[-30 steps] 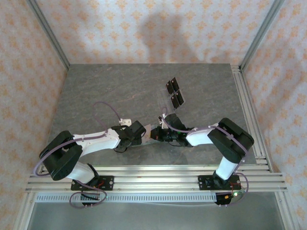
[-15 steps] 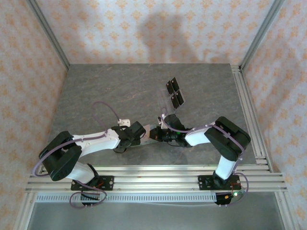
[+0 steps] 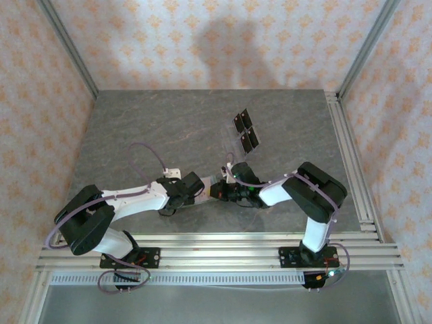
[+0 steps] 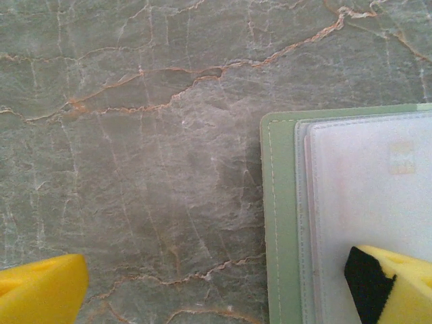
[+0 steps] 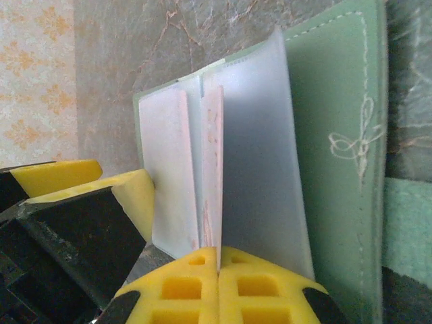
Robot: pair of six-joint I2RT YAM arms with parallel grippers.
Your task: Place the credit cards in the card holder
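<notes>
The right end effector (image 5: 217, 266) pinches a pink card (image 5: 212, 155) inside the open green wallet (image 5: 337, 101). The left end effector (image 4: 216, 290) spreads wide, one finger (image 4: 398, 287) over the wallet.

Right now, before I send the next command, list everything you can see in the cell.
black cards: four, glossy black, in two pairs on the table beyond the grippers, apart from the holder
card holder: one, sage green, lying open between the grippers, clear sleeves inside
pale card: one, whitish, flat in a sleeve
pinkish card: one, pale pink, on edge between sleeves
table: one, grey marble
walls: peach patterned, around the table
left gripper: open, yellow fingers, one over the holder's sleeves
right gripper: shut on the pinkish card's edge
</notes>
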